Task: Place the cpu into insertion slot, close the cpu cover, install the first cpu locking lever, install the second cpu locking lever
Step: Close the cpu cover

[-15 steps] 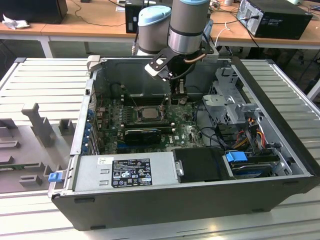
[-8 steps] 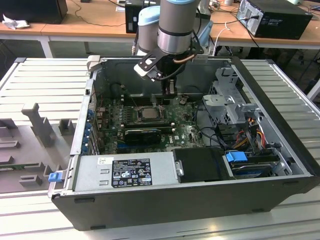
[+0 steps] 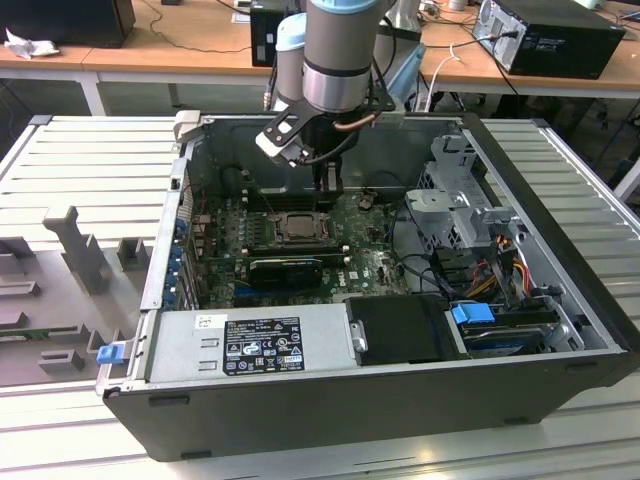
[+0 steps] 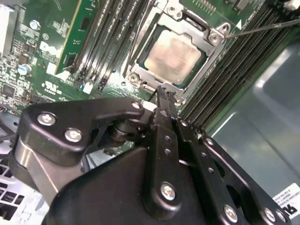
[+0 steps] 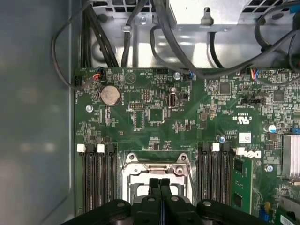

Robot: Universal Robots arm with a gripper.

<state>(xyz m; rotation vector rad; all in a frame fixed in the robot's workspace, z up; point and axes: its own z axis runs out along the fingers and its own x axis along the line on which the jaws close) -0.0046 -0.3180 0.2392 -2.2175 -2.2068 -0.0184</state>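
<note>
The end effector (image 4: pixel 164 93) has its two fingers pressed together with nothing that I can make out between them. In the second wrist view its tip sits right at the edge of the cpu cover (image 4: pixel 205 65), touching it or just short of it. The cpu (image 4: pixel 172 52) lies in the socket with its pale metal top showing through the open centre of the cover, and the cover looks to be lying flat around it. In the exterior view all this sits near the middle of the frame, deep inside the open computer case (image 3: pixel 350 400) on the ridged worktop (image 3: pixel 90 160). A thin locking lever (image 4: pixel 262 29) runs out from the far corner of the socket, and whether it is latched I cannot tell. To my eye the main worry is the narrow tip. If it bears down off line, it could skid off the cover's edge onto the motherboard (image 5: pixel 154 117) or into the memory slots (image 4: pixel 234 70) just beside the socket. If the cpu is seated slightly askew, pressure on the cover would go onto the contacts beneath. A springy lever could also slip from such a small contact and flick back.
</note>
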